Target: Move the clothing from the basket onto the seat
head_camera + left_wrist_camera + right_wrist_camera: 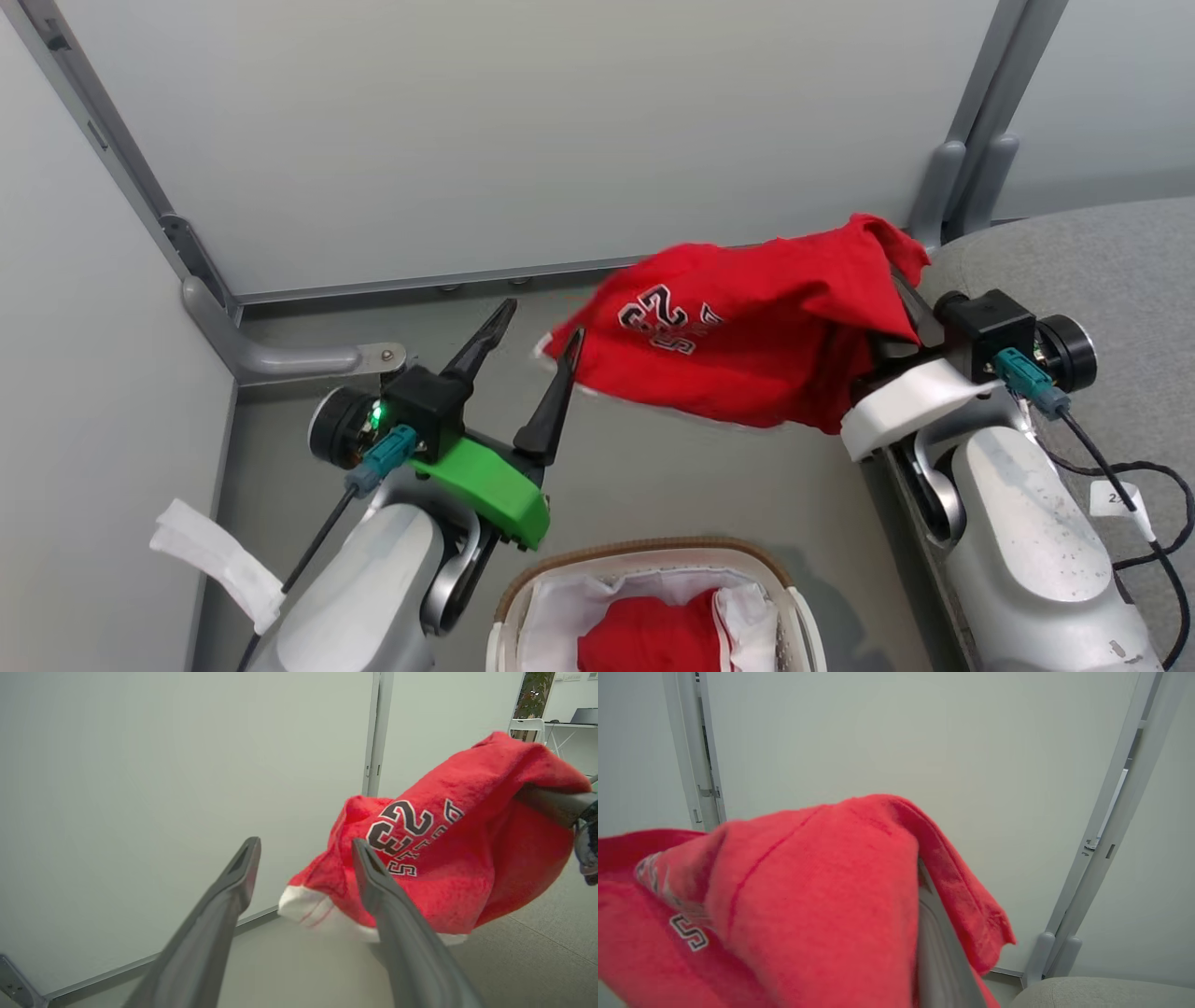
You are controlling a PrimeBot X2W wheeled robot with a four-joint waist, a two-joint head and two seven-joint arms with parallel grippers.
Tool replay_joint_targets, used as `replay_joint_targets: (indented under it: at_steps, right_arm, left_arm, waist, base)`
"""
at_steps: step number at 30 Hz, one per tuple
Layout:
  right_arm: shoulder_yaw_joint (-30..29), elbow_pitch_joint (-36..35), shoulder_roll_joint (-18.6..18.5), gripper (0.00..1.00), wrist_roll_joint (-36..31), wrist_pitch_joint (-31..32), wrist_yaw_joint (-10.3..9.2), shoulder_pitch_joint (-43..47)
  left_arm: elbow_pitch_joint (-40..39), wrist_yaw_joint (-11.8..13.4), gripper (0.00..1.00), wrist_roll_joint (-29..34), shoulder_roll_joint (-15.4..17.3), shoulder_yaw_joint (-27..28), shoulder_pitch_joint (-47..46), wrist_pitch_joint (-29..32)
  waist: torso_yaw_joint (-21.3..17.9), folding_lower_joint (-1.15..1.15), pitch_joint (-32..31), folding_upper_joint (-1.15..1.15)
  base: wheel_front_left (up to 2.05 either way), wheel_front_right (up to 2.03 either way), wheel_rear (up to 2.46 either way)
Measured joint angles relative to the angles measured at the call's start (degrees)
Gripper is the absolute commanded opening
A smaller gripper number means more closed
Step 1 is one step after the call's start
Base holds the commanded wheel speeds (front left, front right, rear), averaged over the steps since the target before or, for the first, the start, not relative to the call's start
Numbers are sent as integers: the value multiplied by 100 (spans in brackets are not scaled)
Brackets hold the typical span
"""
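Observation:
A red garment (747, 327) with a printed number hangs in the air, draped over my right gripper (910, 299), which is shut on its right end beside the grey seat (1083, 252). In the right wrist view the cloth (808, 896) covers most of the fingers (934, 933), with the seat's edge (1101, 994) below. My left gripper (541, 322) stands open just left of the garment's white hem, its fingers holding nothing. The left wrist view shows the garment (444, 858) behind the right finger of that gripper (306, 844). Below, the basket (653, 551) holds more red clothing (653, 635).
Pale partition walls close off the back and left, with a metal foot (289, 359) on the floor at the corner and grey posts (962, 187) beside the seat. A black cable (1158, 523) loops by my right arm. Open grey floor (672, 467) lies between the arms.

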Motion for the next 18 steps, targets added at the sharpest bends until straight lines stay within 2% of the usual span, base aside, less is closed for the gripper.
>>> replay_joint_targets:
  at_steps: [6, 18]
  right_arm:
    - [-310, -60, -2, 0, -129, 0, 0, 27]
    - [-511, -68, -2, 0, -113, 0, 0, 275]
  left_arm:
    - [-21, -71, 100, 214, -87, 298, 502, 0]
    - [-116, -189, 100, 780, -303, 522, 1110, 0]
  waist:
    - [-42, 0, 56, 0]
    - [-161, 0, 84, 0]
  base:
    - [0, 0, 0]
    - [0, 0, 0]
